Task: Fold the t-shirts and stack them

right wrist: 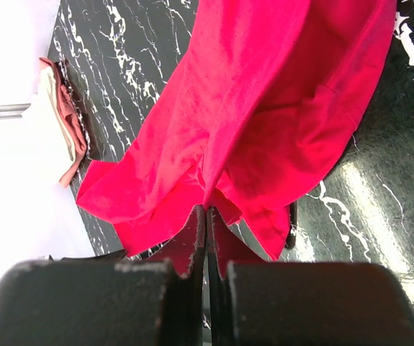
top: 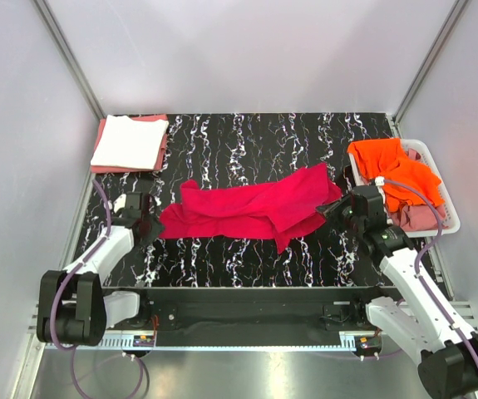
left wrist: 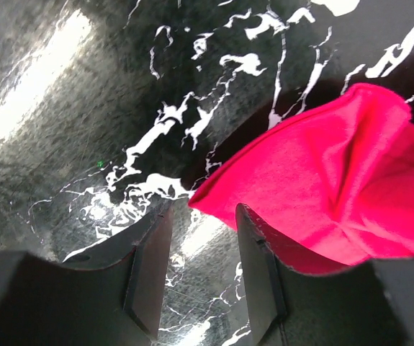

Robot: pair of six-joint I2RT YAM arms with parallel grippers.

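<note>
Stacked at 10 o'clock: folded white t-shirt (top: 127,141) on salmon-pink t-shirt (top: 160,120). Lying rumpled, unfolded, mid-desk: crimson t-shirt (top: 251,212). Clamped tight on its 3 o'clock edge: right jaws. Parted at its 9 o'clock corner, gripping nothing: left jaws. Left in white basket (top: 442,187) at 2 o'clock: orange t-shirt (top: 388,162). Black white-veined marble desk (top: 305,141), pale grey walled booth

Middle: we saw the crimson t-shirt (top: 255,209) sprawled across the counter (top: 305,141).
Far strip: we found bare marble open to pass.
Far-left corner: we saw folded t-shirts (top: 129,143) filling it.
Right edge: the basket (top: 445,187) stood in the way.
</note>
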